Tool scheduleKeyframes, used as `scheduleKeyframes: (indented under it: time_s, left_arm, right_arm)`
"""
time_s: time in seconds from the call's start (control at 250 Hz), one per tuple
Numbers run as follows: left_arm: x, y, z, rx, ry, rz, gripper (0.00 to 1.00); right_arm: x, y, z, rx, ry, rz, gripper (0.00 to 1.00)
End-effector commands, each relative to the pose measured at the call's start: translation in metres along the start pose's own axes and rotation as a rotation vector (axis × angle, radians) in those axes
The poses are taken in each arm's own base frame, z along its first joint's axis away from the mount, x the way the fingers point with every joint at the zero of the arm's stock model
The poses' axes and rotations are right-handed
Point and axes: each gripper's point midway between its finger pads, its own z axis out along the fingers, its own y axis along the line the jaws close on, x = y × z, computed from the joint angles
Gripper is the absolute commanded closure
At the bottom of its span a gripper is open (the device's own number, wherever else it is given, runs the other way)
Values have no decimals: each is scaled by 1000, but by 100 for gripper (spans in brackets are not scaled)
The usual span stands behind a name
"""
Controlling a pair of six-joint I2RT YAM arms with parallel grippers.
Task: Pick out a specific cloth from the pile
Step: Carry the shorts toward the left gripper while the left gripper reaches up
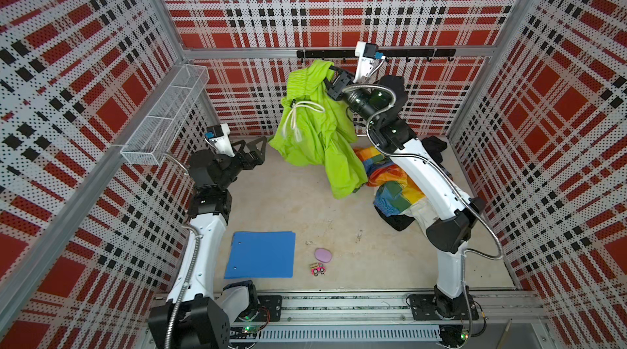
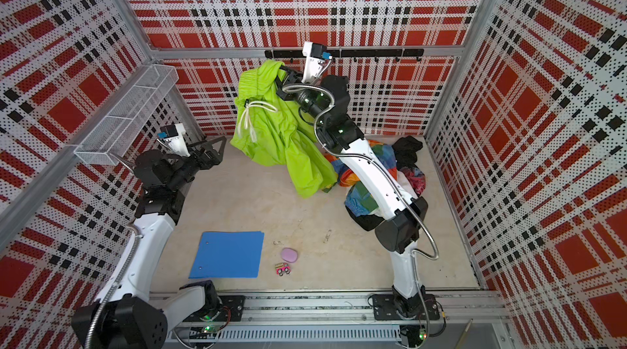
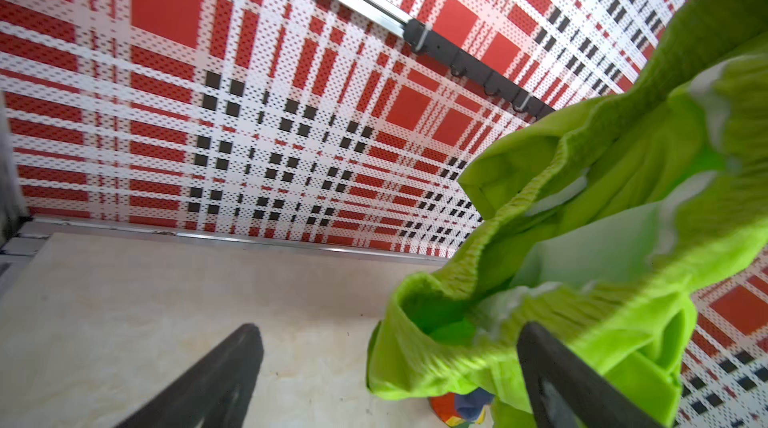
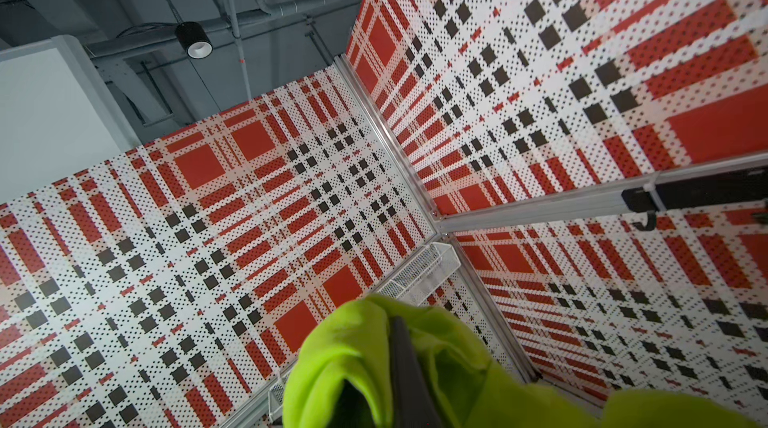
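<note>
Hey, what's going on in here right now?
The right gripper has its fingers shut on the top of the lime-green cloth and holds it up high. The cloth's lower folds hang down beside the pile of mixed garments. The left gripper hovers open next to the cloth, holding nothing.
</note>
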Motion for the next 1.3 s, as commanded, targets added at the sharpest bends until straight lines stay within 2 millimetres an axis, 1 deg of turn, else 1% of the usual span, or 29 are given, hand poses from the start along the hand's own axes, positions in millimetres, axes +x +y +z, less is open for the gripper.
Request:
scheduleKeyframes:
  time_s: [0.0, 0.096, 0.168, 0.256, 0.328, 0.396, 0.472, 0.544, 0.616, 0.708, 0.736, 0.764, 0.772, 0.808, 0.856, 0.9, 0.992, 1.056, 1.137, 1.249, 1.297]
  left_arm:
    - [-18, 7, -8, -33, -80, -15, 1]
    - [-18, 12, -8, -47, -80, -29, 1]
    - [-17, 13, -7, -47, -77, -34, 1]
    - [-16, 11, -6, -33, -72, -32, 0]
    - [-17, 8, -6, -12, -73, -31, 1]
    - [-16, 4, -5, 12, -73, -28, 1]
    - [-18, -8, -6, 80, -75, -15, 0]
    - [-19, -32, -8, 211, -69, 12, 2]
    - [-15, -55, -8, 322, -41, 29, 4]
    - [-8, -81, -6, 441, 6, 30, 13]
    - [-5, -88, -5, 473, 21, 28, 21]
    - [-3, -93, -4, 497, 36, 25, 32]
    - [-2, -95, -4, 503, 40, 24, 35]
    - [0, -99, -2, 521, 50, 22, 46]
    - [2, -102, -1, 530, 57, 16, 56]
    - [3, -100, 0, 519, 56, 7, 66]
    - [-1, -89, 2, 471, 39, -4, 84]
    - [-4, -85, 1, 451, 29, -5, 91]
    - [-7, -85, 0, 440, 17, -4, 100]
    - [-14, -86, -1, 412, 5, 14, 100]
    - [-22, -82, 0, 373, -6, 27, 100]
  right_arm:
    - [-22, 44, 4, -133, -123, 28, 97]
    - [-5, 47, 15, -178, -114, 81, 97]
    - [1, 50, 21, -207, -111, 110, 97]
    - [10, 53, 24, -228, -101, 125, 97]
    - [11, 57, 23, -237, -94, 123, 97]
    - [4, 63, 19, -251, -104, 114, 97]
    - [-3, 73, 15, -266, -114, 101, 97]
    - [-7, 77, 12, -269, -115, 92, 97]
    - [-3, 72, 12, -250, -101, 88, 97]
    - [8, 64, 12, -228, -74, 93, 97]
    - [11, 62, 12, -224, -65, 97, 97]
    - [9, 64, 11, -230, -69, 97, 97]
    - [14, 59, 12, -220, -59, 100, 97]
    - [19, 56, 12, -213, -51, 106, 97]
    - [22, 54, 12, -207, -45, 107, 97]
    - [25, 51, 12, -197, -39, 107, 97]
    - [28, 44, 10, -159, -31, 96, 97]
    - [33, 35, 8, -107, -21, 84, 97]
    - [43, 17, 2, -32, -5, 73, 96]
    - [64, -7, -8, 49, 41, 68, 91]
    - [71, -14, -12, 67, 60, 68, 86]
